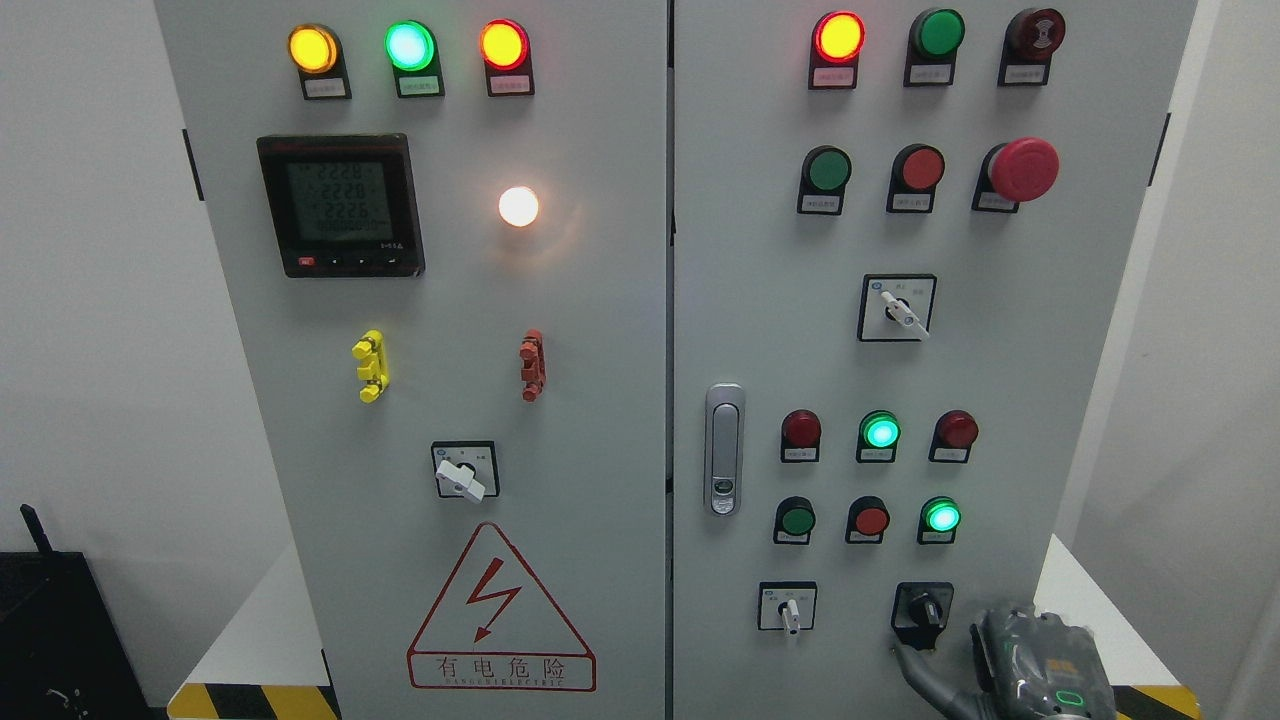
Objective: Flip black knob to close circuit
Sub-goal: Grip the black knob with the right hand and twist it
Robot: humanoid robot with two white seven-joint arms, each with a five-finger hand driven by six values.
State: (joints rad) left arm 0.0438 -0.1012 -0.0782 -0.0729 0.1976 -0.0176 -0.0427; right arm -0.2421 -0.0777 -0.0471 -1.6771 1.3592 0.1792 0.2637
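The black knob (924,607) sits on a black square plate at the lower right of the grey cabinet's right door (760,300). Its pointer stands roughly upright. My right hand (1035,665) comes in from the bottom right corner, just right of and below the knob. One dark finger (915,668) stretches out to the left and curls up to the plate's lower left corner, under the knob. The hand holds nothing and is not closed on the knob. The left arm is out of view.
A white selector switch (790,608) sits left of the knob. A lit green button (942,516) and a red button (871,519) sit above it. A door handle (724,450) is near the door seam. A red mushroom button (1022,168) juts out higher up.
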